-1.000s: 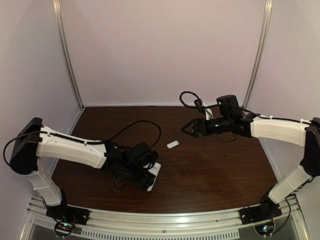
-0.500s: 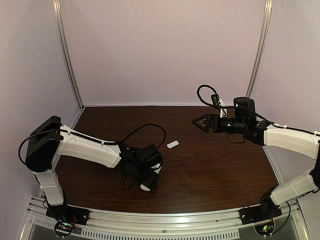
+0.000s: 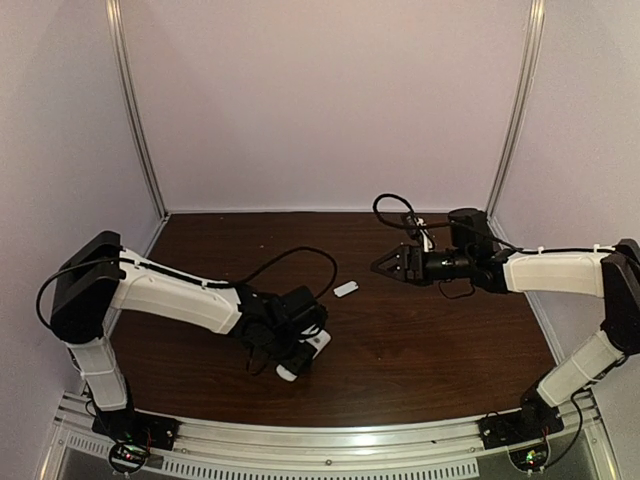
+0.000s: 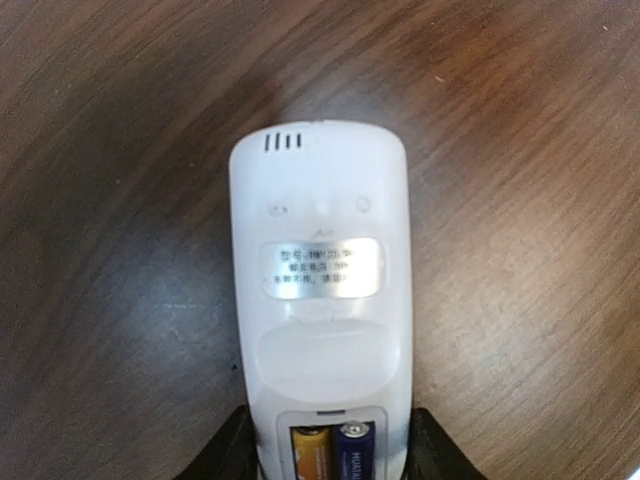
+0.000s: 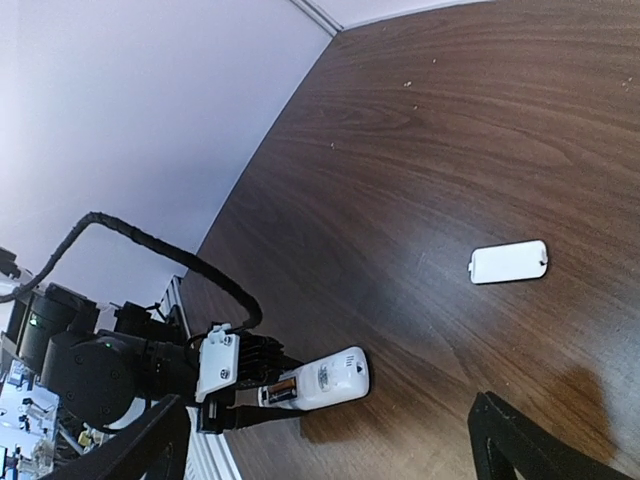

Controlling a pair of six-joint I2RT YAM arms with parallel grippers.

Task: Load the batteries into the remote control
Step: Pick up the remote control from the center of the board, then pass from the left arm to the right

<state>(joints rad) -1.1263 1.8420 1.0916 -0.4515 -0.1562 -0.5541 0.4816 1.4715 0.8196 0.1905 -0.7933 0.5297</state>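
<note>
Showing its back to the left wrist camera, the remote control [image 4: 320, 290] is a white oblong with a rounded far end. It has four short dark slots near that end, a silver label with fine print across the middle, and a smooth recessed panel below the label. Its battery bay is uncovered at the near end. An orange battery [image 4: 312, 452] and a dark blue battery [image 4: 354, 450] sit side by side in the bay.

The remote is at the left front of the brown table [image 3: 430, 350], casting a shadow on the wood. Whether it rests on the table or hangs just above it I cannot tell. The left claw [image 3: 289, 366] is clamped on its near end, with a black finger [image 4: 228, 458] pressed against each long side.

The right claw [image 3: 386, 266] hangs over the middle of the table with its jaws wide apart and nothing between them. It is near the small loose white cover [image 3: 346, 288].

Compared with a second ago, the left arm reaches further in. More of the remote's white body now shows from above, pointing up and to the right. The right claw, which had drawn back to the right half a second ago, is again closer to the cover. The cover lies where it did.
</note>
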